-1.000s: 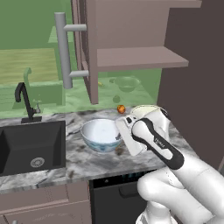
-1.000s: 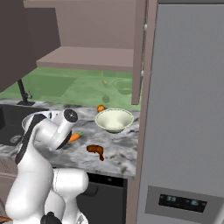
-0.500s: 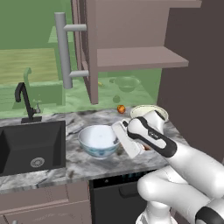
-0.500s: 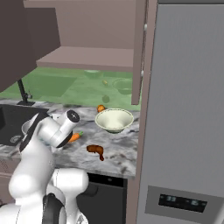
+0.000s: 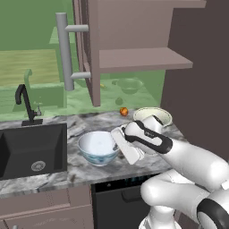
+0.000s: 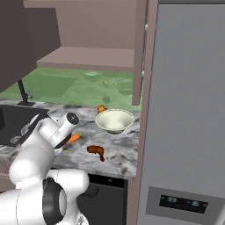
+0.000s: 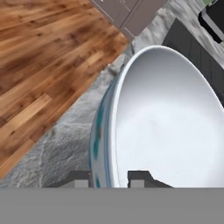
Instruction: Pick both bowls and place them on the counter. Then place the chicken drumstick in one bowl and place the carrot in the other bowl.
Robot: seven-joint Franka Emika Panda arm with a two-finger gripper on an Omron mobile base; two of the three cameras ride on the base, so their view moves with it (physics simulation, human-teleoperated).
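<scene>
Marbled counter [image 5: 53, 172] holds unlabelled blue-patterned bowl [image 5: 98, 148], pincer [image 7: 109, 178] gripping its rim

Illumination is even and diffuse, with no glare. Shadows are soft and faint. All views are low-resolution and slightly blurred throughout.

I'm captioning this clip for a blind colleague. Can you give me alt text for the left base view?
The robot's tool pinches the rim of a blue-patterned white bowl resting on the marble counter beside a black sink. Behind the arm sit a cream bowl and a small orange fruit, under an open wall cupboard.
</scene>
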